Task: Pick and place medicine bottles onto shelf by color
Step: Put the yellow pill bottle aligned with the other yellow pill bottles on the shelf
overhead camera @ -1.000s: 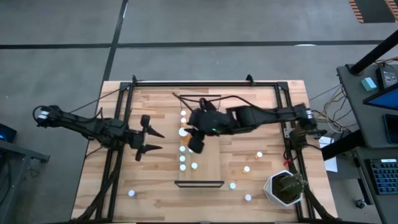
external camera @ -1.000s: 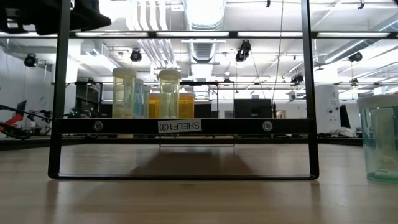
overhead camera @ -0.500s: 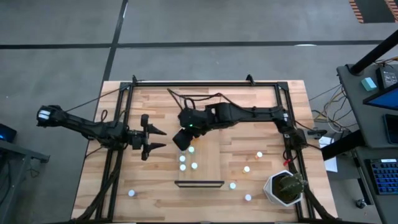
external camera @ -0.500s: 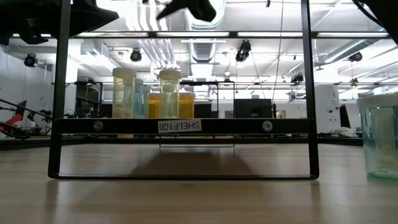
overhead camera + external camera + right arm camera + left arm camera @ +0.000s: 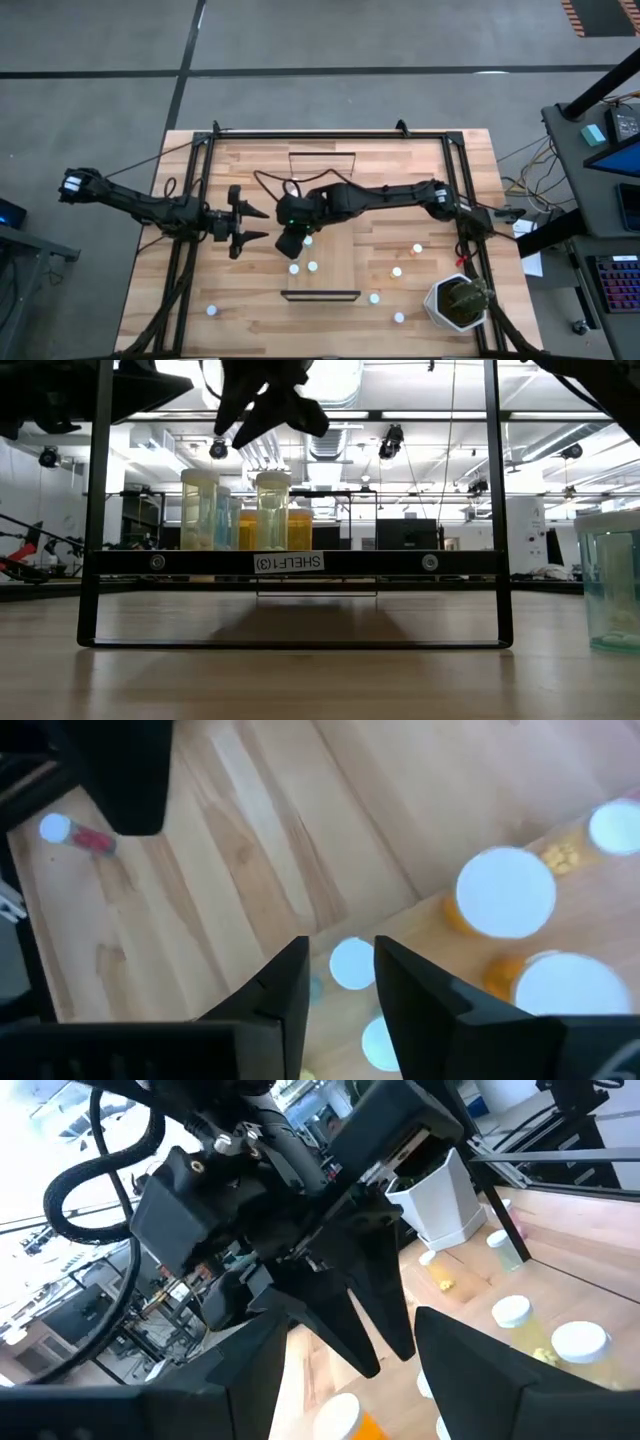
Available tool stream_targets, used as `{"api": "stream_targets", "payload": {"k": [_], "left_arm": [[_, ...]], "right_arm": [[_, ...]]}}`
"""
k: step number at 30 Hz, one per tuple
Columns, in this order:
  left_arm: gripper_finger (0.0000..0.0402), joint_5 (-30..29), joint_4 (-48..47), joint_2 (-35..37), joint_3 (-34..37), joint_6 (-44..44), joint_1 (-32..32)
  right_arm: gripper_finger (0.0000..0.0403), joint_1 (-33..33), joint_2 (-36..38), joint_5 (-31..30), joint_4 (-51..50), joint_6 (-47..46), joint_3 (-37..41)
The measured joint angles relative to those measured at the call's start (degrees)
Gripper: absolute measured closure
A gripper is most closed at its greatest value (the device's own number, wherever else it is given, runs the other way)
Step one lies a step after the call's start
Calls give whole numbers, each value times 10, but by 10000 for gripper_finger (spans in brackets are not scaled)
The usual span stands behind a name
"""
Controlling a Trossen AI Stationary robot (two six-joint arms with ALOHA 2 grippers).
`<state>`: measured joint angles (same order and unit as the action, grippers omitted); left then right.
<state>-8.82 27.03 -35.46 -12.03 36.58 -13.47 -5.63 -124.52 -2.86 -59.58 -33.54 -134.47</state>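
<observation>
Two dark arms work over the slatted wooden table (image 5: 400, 180). Right gripper (image 5: 291, 243) hovers above the long light-wood shelf's (image 5: 335, 262) 9 o'clock edge, fingers slightly parted, empty. Left gripper (image 5: 250, 225), spread, waits at its 9 o'clock. White-capped medicine bottles (image 5: 303, 267) stand beneath and scattered toward 4 o'clock.

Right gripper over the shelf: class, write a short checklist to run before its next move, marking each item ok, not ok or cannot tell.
1. Right gripper is above the shelf's left edge: ok.
2. Right gripper carries no bottle, fingers apart with nothing between them: ok.
3. White-capped medicine bottles stand upright on the shelf: ok.
4. Left gripper open, waiting left of the shelf, apart from the right one: ok.
5. Which bottle is the target: cannot tell.
</observation>
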Motion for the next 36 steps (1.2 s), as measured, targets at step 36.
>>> {"api": "stream_targets", "payload": {"k": [36], "left_arm": [[197, 1, 13, 3, -4, 0, 0]], "right_arm": [[344, -28, 57, -28, -120, -28, -3]]}}
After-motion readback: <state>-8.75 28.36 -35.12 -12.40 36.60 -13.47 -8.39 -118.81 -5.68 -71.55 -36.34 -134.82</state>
